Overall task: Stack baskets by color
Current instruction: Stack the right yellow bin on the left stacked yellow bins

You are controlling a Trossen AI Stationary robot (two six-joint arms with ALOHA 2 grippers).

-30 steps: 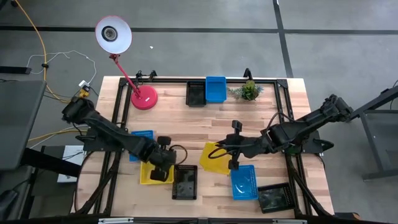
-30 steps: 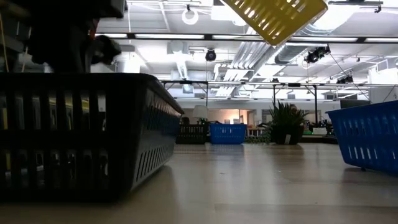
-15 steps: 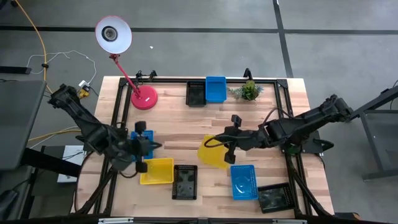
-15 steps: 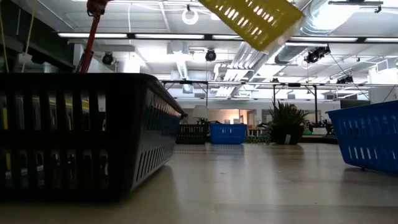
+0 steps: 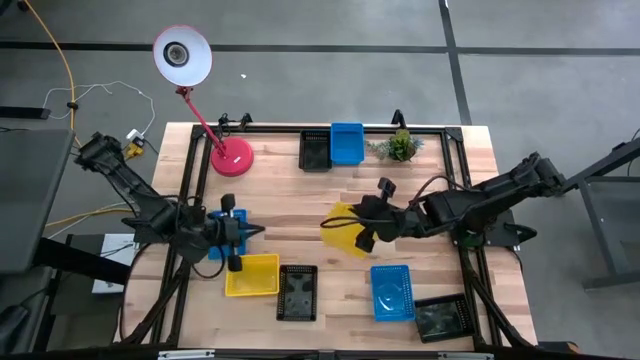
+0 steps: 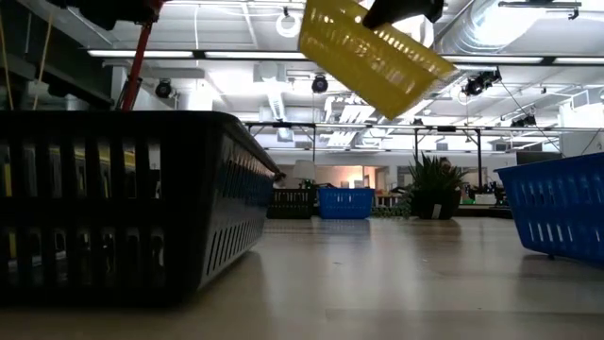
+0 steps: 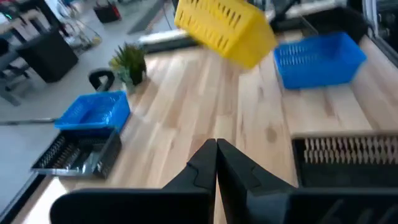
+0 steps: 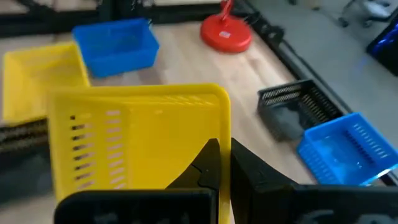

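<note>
**Carry the lifted yellow basket onto the yellow one on the table**

Lifted yellow basket [image 5: 343,230] hangs tilted, clear of the table, with the right gripper [image 5: 372,228] pinched shut on its rim. Target, I judge: the second yellow basket [image 5: 252,274], flat on the table well off from those jaws, just beside the left gripper [image 5: 233,246]. That gripper's jaws are closed on nothing, well above the table.

To do it well:
- level the basket before lowering
- align long sides and drop straight in
- left arm should take the lifted basket first
- black basket [image 5: 298,292] touches the target's side, so don't nudge it
</note>
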